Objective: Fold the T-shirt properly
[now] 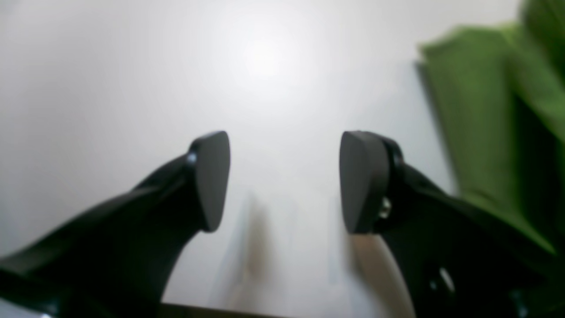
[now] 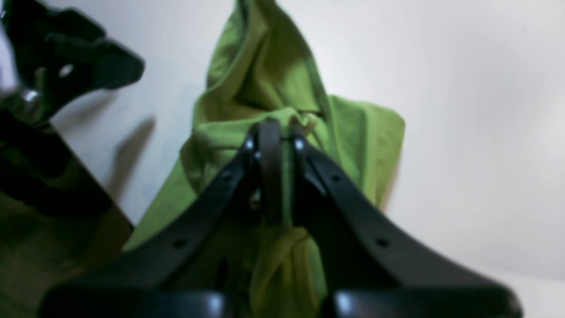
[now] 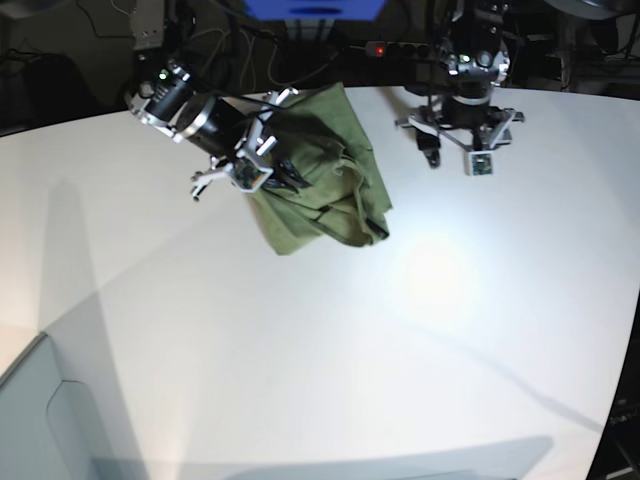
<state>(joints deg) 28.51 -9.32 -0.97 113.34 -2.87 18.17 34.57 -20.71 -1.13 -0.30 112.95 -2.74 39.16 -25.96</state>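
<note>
The olive-green T-shirt (image 3: 330,180) lies bunched and wrinkled at the far side of the white table (image 3: 320,340). My right gripper (image 2: 276,132) is shut on a gathered fold of the T-shirt (image 2: 265,75), which rises in a crumpled peak beyond the fingers. In the base view the right gripper (image 3: 285,178) presses into the cloth's left side. My left gripper (image 1: 287,181) is open over bare table with nothing between its fingers, and the T-shirt (image 1: 481,123) lies to its right, apart from it.
The left arm (image 3: 462,110) hangs over the table's far right part, a short way right of the shirt. Cables and dark equipment (image 3: 300,30) sit behind the table's far edge. A pale grey-blue panel stands at the table's front left corner.
</note>
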